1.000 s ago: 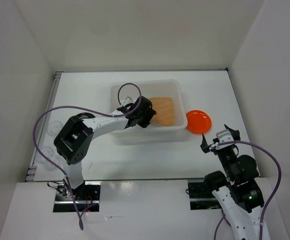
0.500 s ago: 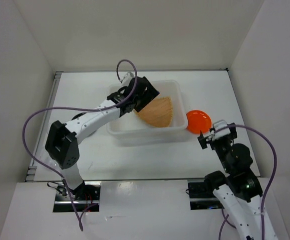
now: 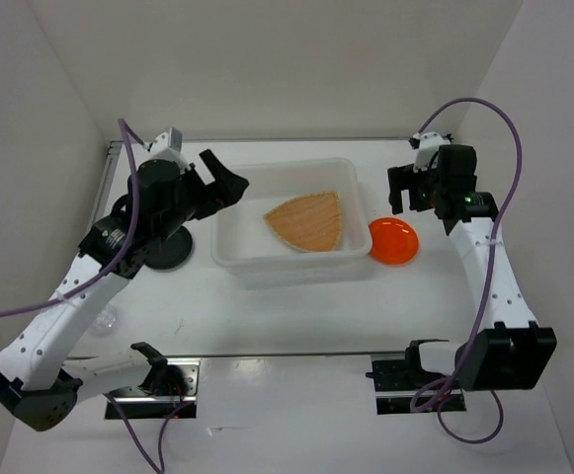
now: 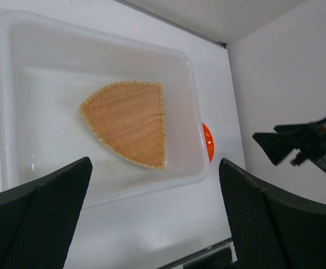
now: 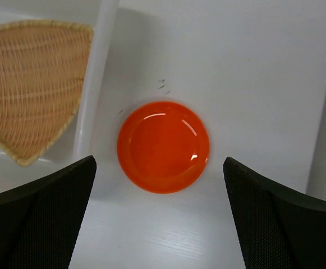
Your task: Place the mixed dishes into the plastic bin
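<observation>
My right gripper (image 5: 159, 161) is spread wide, holding nothing, over the small round glossy orange plate (image 5: 163, 147), which lies flat on the white table (image 5: 252, 67) just beside the translucent white plastic bin (image 5: 98, 67). I'd guess light, stiff, slick; pinch its rim. Left gripper (image 4: 155, 162) likewise spread, empty.

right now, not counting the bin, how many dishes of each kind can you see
woven dish: 1
orange plate: 1
black plate: 1, partly under the left arm
clear cup: 1, faint
total: 4
</observation>
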### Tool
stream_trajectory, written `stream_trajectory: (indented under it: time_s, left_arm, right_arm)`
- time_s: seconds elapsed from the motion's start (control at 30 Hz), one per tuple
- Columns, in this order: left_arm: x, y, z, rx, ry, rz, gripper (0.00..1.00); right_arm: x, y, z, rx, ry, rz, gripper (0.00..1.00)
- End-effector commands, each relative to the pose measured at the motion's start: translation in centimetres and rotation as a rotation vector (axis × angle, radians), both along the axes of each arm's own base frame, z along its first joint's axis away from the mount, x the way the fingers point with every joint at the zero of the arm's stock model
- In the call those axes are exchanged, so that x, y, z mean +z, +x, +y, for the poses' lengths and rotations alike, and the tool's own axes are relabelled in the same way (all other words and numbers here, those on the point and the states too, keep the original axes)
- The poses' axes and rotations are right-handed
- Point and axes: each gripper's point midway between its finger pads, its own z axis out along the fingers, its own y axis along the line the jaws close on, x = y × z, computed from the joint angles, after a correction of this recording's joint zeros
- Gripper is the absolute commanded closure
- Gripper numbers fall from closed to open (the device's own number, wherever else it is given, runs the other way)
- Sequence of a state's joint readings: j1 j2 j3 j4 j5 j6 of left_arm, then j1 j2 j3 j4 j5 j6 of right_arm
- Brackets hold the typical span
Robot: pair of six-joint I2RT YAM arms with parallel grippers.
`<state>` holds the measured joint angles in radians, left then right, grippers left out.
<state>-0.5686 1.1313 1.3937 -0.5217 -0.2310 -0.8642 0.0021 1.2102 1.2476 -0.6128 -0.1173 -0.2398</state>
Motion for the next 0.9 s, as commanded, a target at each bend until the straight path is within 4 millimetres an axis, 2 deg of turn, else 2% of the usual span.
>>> stream_trajectory:
  time_s: [0.0, 0.07, 0.1, 0.13, 0.17, 0.2, 0.23, 0.3, 0.33, 0.37, 0.4, 0.43, 0.47, 0.5, 0.57, 0.6, 0.73, 0.87]
  left_arm:
    - [-2.2, -2.3, 1.0, -0.063, 0.078, 0.037, 0.0]
    - [-3.3, -3.0, 1.8, -0.059, 0.113, 0.079, 0.0]
    - [-4.5, -3.7, 2.2, -0.06, 0.141, 0.128, 0.0]
    - [-4.7, -3.9, 2.2, -0.077, 0.166, 0.142, 0.0]
    - [-5.4, -3.9, 2.2, -0.079, 0.184, 0.174, 0.0]
    - [-6.5, -4.6, 2.8, -0.073, 0.219, 0.228, 0.0]
    - [-6.8, -4.6, 3.4, -0.055, 0.236, 0.251, 0.0]
    - [-8.3, -5.2, 4.2, -0.036, 0.287, 0.315, 0.0]
    - [-8.5, -5.3, 4.3, -0.037, 0.292, 0.324, 0.0]
    - [-8.5, -5.3, 4.3, -0.037, 0.292, 0.324, 0.0]
    - [-8.1, -5.7, 4.3, -0.045, 0.28, 0.314, 0.0]
    - [-8.0, -6.0, 4.5, -0.05, 0.283, 0.303, 0.0]
    - [-7.7, -6.0, 4.9, -0.04, 0.276, 0.295, 0.0]
    - [-8.2, -6.2, 4.8, -0.055, 0.288, 0.303, 0.0]
    - [-8.3, -6.5, 4.8, -0.069, 0.295, 0.3, 0.0]
    - [-8.3, -6.5, 4.8, -0.085, 0.303, 0.297, 0.0]
    - [-9.2, -6.5, 5.1, -0.082, 0.32, 0.316, 0.0]
    - [-10.5, -6.5, 4.8, -0.088, 0.314, 0.337, 0.0]
  right_arm:
    - [-1.1, -0.9, 2.2, 0.066, 0.104, 0.079, 0.02]
    - [-3.2, -0.6, 1.5, 0.047, 0.137, 0.132, 0.02]
    - [-4.2, -1.0, 1.2, 0.043, 0.154, 0.157, 0.02]
    - [-4.8, -0.8, 1.0, 0.041, 0.183, 0.169, 0.02]
    - [-6.3, -1.0, 0.7, 0.032, 0.196, 0.209, 0.02]
    - [-7.0, -1.2, 0.7, 0.03, 0.198, 0.23, 0.02]
    - [-7.4, -1.2, 0.4, 0.021, 0.199, 0.233, 0.02]
    - [-9.2, -1.3, -1.0, -0.014, 0.217, 0.28, 0.02]
    - [-9.9, -1.3, -1.9, -0.033, 0.249, 0.312, 0.02]
    - [-11.4, -1.0, -4.2, -0.091, 0.324, 0.384, 0.02]
    - [-12.0, -0.9, -5.6, -0.091, 0.346, 0.412, 0.06]
    - [-11.9, -0.7, -5.8, -0.049, 0.421, 0.427, 0.12]
    - [-11.5, -0.6, -7.6, -0.079, 0.455, 0.441, 0.13]
    - [-12.4, -0.2, -8.5, -0.098, 0.47, 0.462, 0.13]
    - [-12.5, 0.0, -9.7, -0.149, 0.452, 0.45, 0.13]
    - [-13.3, 0.3, -10.2, -0.164, 0.438, 0.459, 0.09]
    - [-16.6, -0.2, -10.1, -0.158, 0.427, 0.547, 0.02]
    - [-18.0, 0.2, -10.4, -0.177, 0.432, 0.55, 0.02]
